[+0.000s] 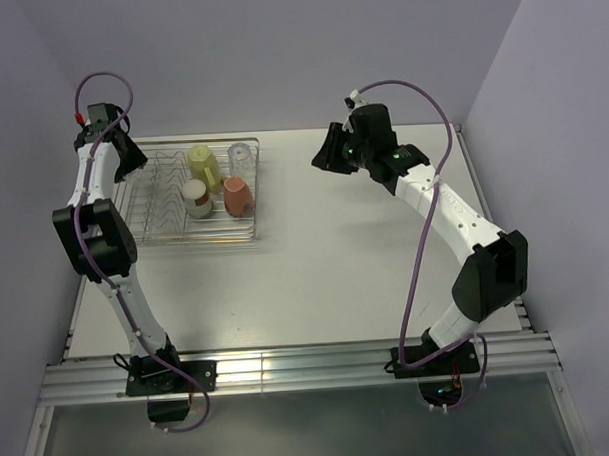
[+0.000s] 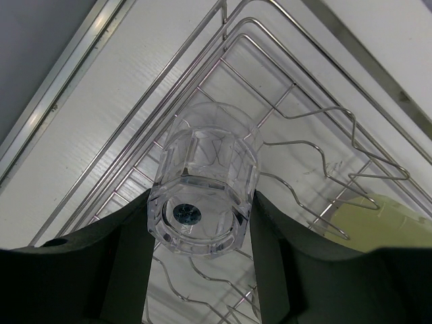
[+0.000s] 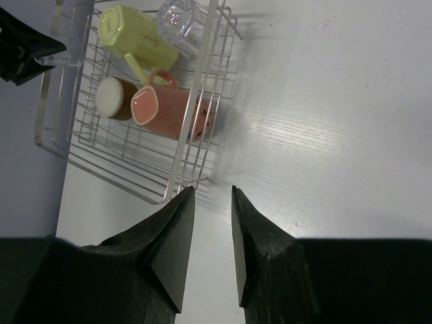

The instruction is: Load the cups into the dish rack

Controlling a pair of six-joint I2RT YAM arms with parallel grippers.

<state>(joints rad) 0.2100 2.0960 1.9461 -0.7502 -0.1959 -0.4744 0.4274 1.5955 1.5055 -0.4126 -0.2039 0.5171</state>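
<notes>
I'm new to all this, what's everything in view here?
Dish rack: one, silver wire, table's far left.
Yellow mug: one, pale yellow, lying in rack.
Pink mug: one, salmon, lying in rack.
Brown cup: one, brown, in rack beside pink mug.
Racked tumbler: one, clear glass, rack's far right corner.
Held tumbler: one, clear glass, between left fingers, over rack.
Table: one, white.
Left fingers: two, black, gripping held tumbler.
Right fingers: two, black, empty, over table.
</notes>
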